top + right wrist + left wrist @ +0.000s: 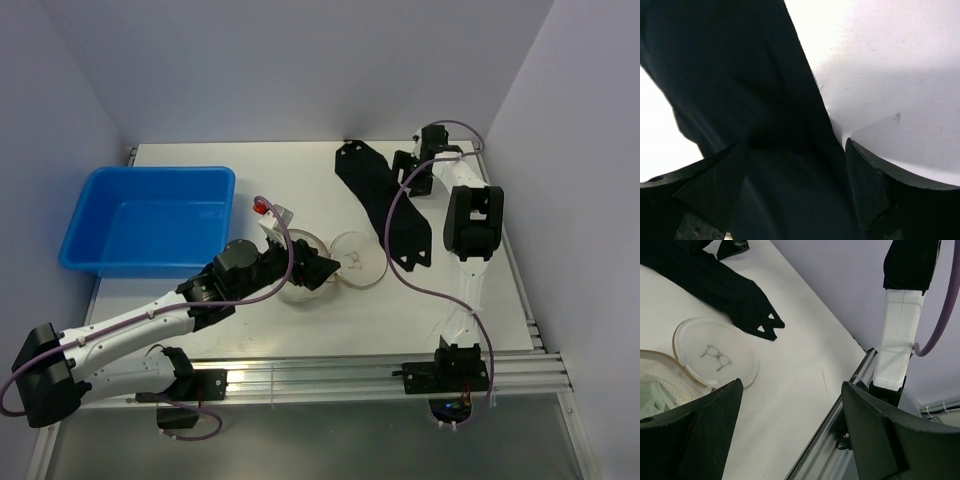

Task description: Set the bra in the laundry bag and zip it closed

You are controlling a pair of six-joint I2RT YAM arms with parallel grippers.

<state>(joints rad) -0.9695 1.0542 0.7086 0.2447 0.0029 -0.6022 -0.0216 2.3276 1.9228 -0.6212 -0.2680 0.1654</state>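
The two dark left fingers (pixel 700 430) fill the bottom of the left wrist view, and the left jaws stand wide apart with nothing between them but bare white table (pixel 805 340). Just under the near finger lies the laundry bag (pixel 667 380), its tan rim curving round an unzipped mouth. Pale folded fabric, the bra (pixel 650 397), shows inside that mouth, only partly in view. The bag's round mesh lid (pixel 715 337) lies flat on the table beside the body, joined to it at the rim. A thin dark mark sits in the middle of the lid, too small to read as writing.

The right fingers (pixel 710 195) are likewise spread wide. The right jaws straddle a black cloth (pixel 740 75) that runs up between them without being pinched; whether they touch it I cannot tell.

From above, the cloth lies in a long strip just right of the table's middle, its near end close to the lid. A blue tub (pixel 100 182) sits at the far left, well apart from the bag.
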